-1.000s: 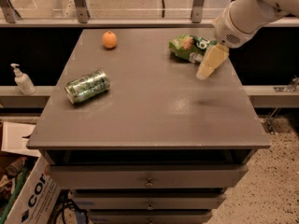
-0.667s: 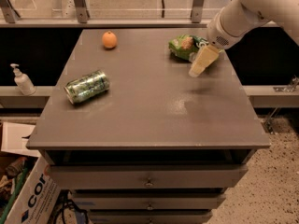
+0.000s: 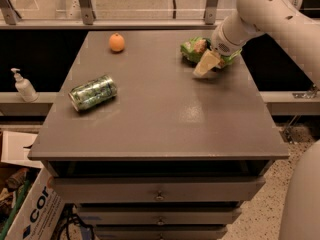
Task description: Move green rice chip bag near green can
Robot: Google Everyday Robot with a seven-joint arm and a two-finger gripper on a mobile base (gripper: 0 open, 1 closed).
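Note:
The green rice chip bag [image 3: 192,49] lies at the far right of the grey table [image 3: 160,119], partly hidden behind my gripper. The green can [image 3: 93,92] lies on its side near the table's left edge, well apart from the bag. My gripper [image 3: 206,65] hangs from the white arm [image 3: 260,9] that comes in from the upper right. Its tan tip is low over the table, right at the middle of the bag's front side.
An orange [image 3: 116,42] sits at the far left of the table. A white pump bottle [image 3: 23,86] stands on a ledge left of the table. A cardboard box [image 3: 30,209] is on the floor at lower left. Drawers run below the tabletop.
My gripper has moved left and away from me, from beside the bag's right to right against the bag. The bag, can and orange have not moved.

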